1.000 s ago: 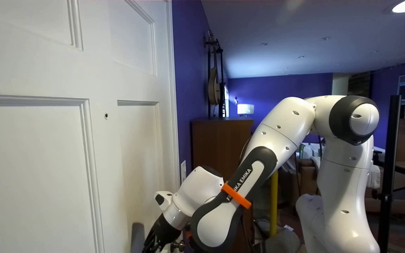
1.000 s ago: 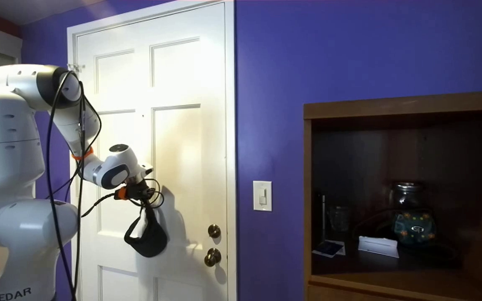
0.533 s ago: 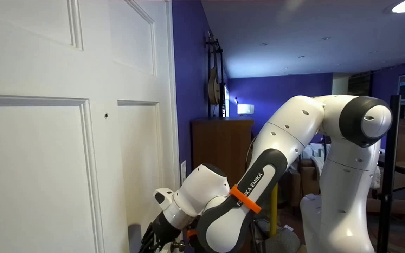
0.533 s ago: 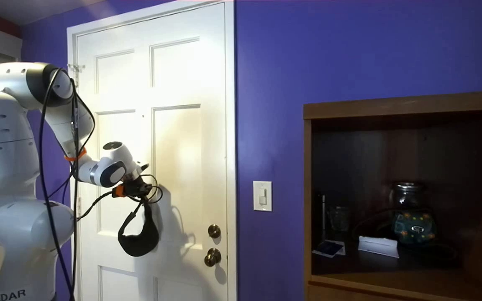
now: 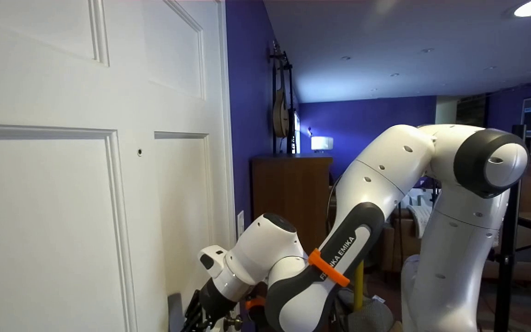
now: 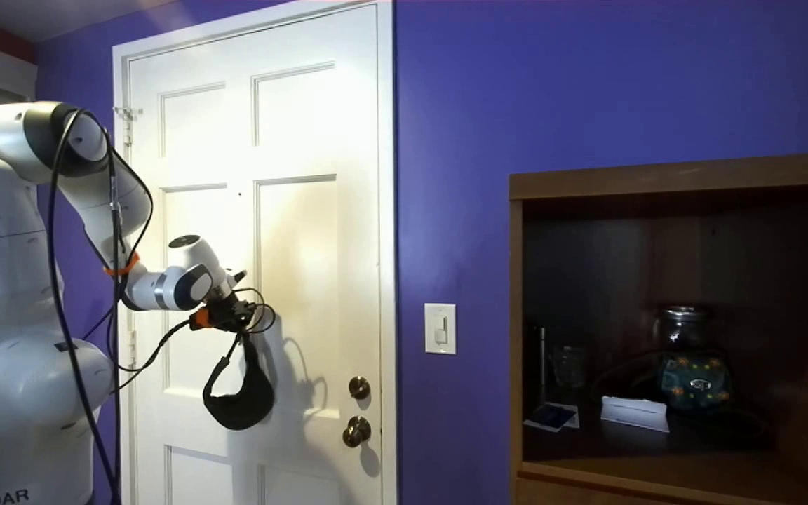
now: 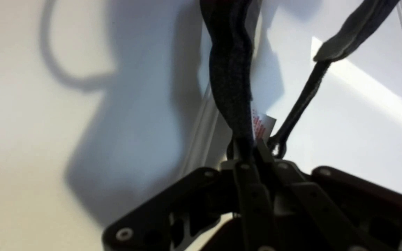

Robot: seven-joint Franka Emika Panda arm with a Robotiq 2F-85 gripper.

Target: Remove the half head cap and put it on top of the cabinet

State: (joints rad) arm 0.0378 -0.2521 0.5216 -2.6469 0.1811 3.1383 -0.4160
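Observation:
The half head cap is a black visor that hangs below my gripper in front of the white door in an exterior view. In the wrist view its dark band runs up from between the fingertips, which are shut on it. A strap end and a small label with red print show beside them. In an exterior view the gripper is at the bottom edge and the cap is out of view. The cabinet is brown wood; its side shows in an exterior view, and its top board and open shelf show in an exterior view.
The white door has two brass knobs right of the cap. A light switch is on the purple wall between door and cabinet. A jar and a purse stand inside the cabinet. Black cables hang along the arm.
The arm's elbow and upper links have moved back, rightward in one exterior view and leftward in another. The gripper shifted slightly up with the cap, which swung left, then slightly right.

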